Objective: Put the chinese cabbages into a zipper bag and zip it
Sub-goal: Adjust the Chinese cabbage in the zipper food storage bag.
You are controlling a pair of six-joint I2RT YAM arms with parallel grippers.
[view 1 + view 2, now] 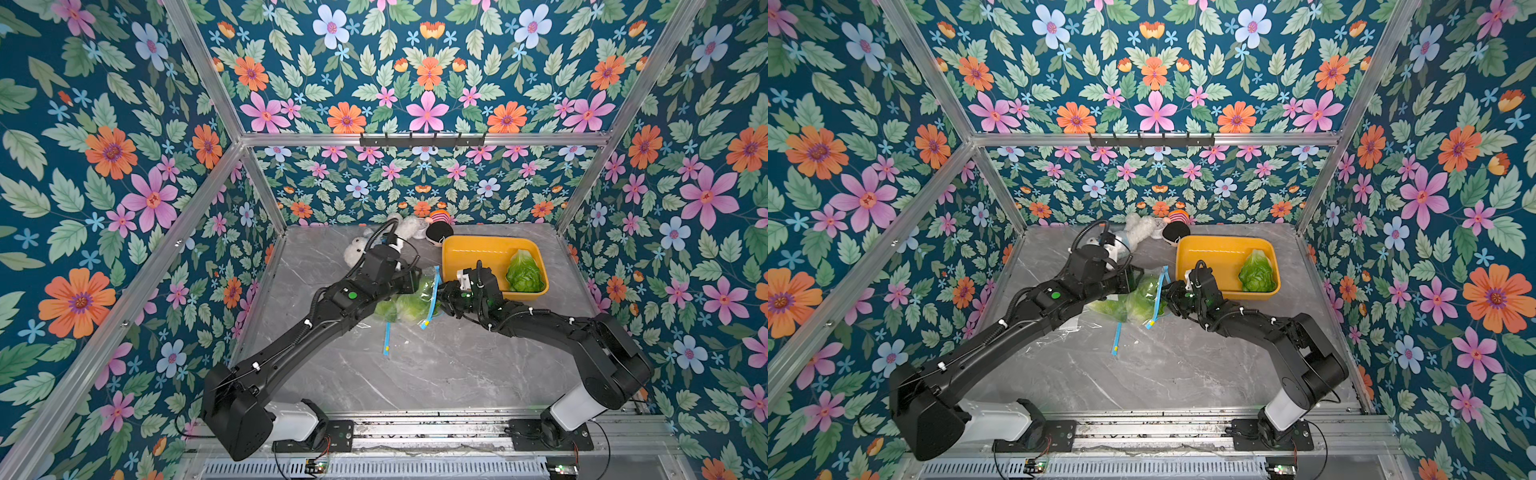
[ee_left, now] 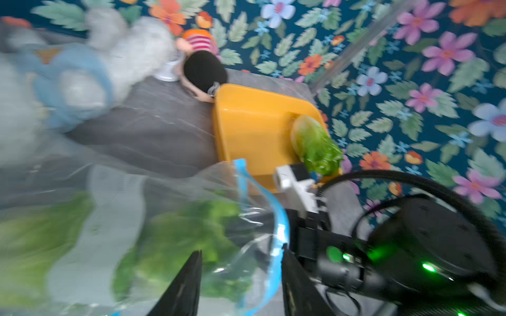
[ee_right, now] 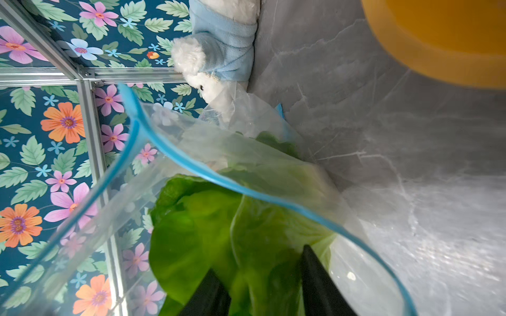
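A clear zipper bag point(image 1: 419, 291) with a blue zip strip point(image 1: 434, 297) lies mid-table, its mouth facing the yellow tray point(image 1: 469, 245). Green chinese cabbages point(image 1: 401, 307) show through the plastic. Another cabbage point(image 1: 524, 272) lies in the tray. My left gripper point(image 2: 241, 249) is open at the bag's rim, with the zip strip point(image 2: 279, 240) beside one finger. My right gripper point(image 3: 260, 260) reaches into the bag's mouth, its jaws standing apart and open around a cabbage point(image 3: 219, 232) inside. In both top views the two grippers meet at the bag's mouth, and the arms hide part of the bag.
A white plush toy point(image 1: 357, 249) and a doll point(image 1: 438, 230) lie by the back wall, left of the tray. Another blue zip strip point(image 1: 386, 338) and clear bag plastic point(image 1: 1059, 332) lie on the table toward the front. Flowered walls close in three sides.
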